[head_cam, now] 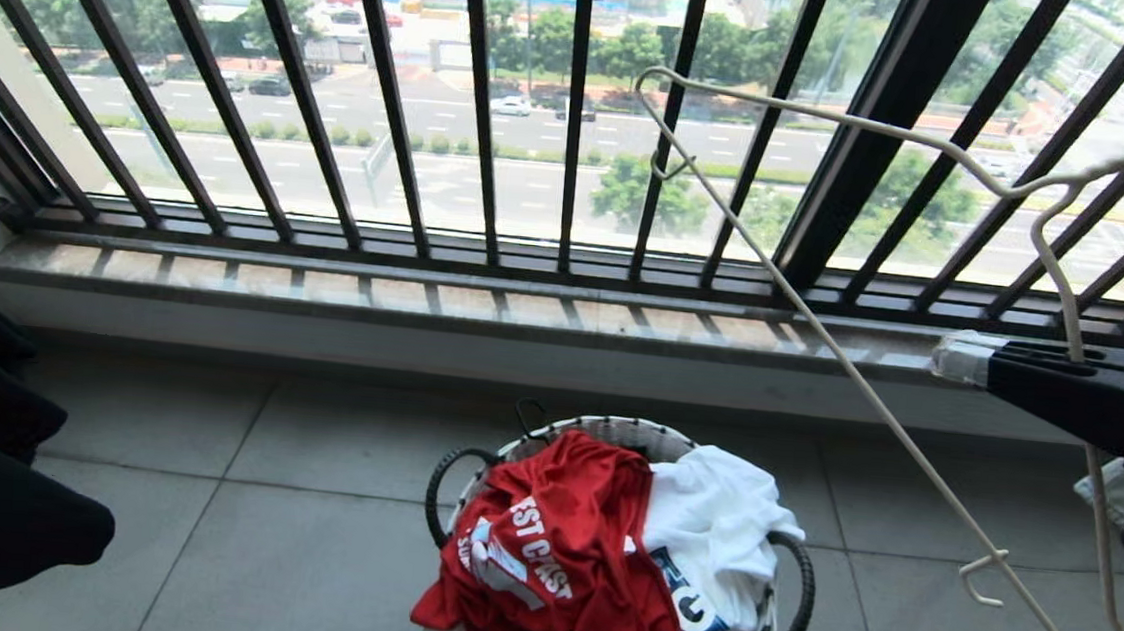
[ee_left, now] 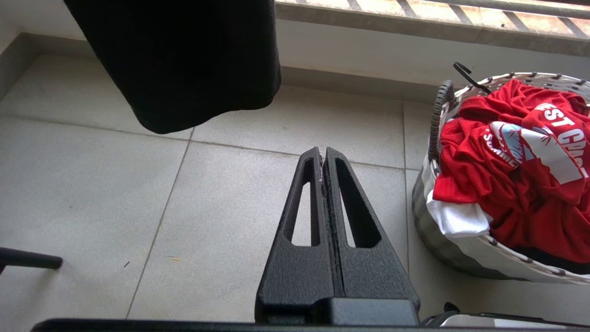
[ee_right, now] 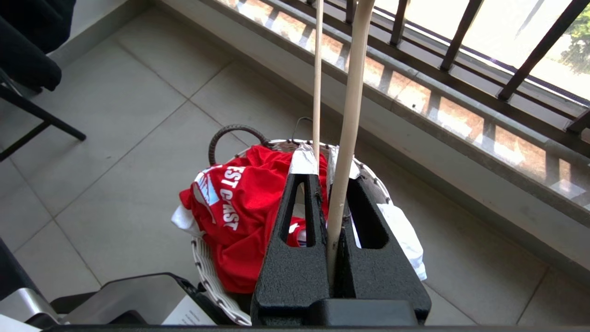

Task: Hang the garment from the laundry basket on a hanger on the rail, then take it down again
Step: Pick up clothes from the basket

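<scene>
**A:** ok so what's nearest the robot?

**B:** The small round laundry basket with the white woven rim and black loop handles (head_cam: 791,594), sitting on the grey floor tiles (head_cam: 302,556). The red short-sleeved T-shirt with white lettering (head_cam: 553,556) is crumpled on top of the pile, spilling over the near rim, with a white printed T-shirt (head_cam: 716,528) right beside it.

**A:** and the arms?

**B:** The right gripper (head_cam: 960,359) is up on the right side, jaws clamped on the thin cream-white wire hanger (head_cam: 876,400), which hangs tilted in the air above and to the right of the basket. The left gripper (ee_left: 322,159) has its jaws pressed together on nothing, out over bare tiles to the left of the basket, near a hanging black garment (ee_left: 184,60).

**A:** further back?

**B:** A low stone sill (head_cam: 423,295), then the dark barred window railing (head_cam: 389,91) with a street beyond.
</scene>
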Motion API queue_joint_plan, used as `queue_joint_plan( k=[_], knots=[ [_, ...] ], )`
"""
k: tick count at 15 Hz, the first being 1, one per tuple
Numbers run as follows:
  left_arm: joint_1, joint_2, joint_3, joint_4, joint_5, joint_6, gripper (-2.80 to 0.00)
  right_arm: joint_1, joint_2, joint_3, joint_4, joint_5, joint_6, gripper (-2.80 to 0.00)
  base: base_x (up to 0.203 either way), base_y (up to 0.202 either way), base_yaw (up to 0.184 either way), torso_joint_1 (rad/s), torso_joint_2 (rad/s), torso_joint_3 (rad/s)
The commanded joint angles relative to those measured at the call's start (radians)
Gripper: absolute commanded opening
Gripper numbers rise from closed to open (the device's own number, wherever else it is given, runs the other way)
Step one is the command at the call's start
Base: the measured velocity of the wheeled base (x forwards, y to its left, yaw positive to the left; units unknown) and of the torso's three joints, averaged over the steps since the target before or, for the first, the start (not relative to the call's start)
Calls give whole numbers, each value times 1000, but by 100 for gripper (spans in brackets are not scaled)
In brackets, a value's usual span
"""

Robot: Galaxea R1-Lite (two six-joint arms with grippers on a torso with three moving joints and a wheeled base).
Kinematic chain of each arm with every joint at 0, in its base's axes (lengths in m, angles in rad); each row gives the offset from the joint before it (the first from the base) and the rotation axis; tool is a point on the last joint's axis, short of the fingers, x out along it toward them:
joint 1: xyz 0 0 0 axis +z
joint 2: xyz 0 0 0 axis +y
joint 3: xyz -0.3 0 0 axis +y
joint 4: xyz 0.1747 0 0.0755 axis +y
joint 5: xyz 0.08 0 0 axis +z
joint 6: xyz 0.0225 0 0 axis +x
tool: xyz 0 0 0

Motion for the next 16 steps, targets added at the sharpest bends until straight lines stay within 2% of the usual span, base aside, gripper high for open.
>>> queue_joint_plan(
  k=[1,7,16],
  knots=[
    [0,1,0,-2,1,-1,-280,1,-4,4,-1,3,0,-280,0,0,0,5,3,-191],
    [0,1,0,-2,1,-1,-280,1,10,4,-1,9,1,-280,0,0,0,1,4,-186],
    [0,1,0,-2,1,-1,-280,0,45,6,-1,3,7,-280,0,0,0,0,0,-13]
  ],
)
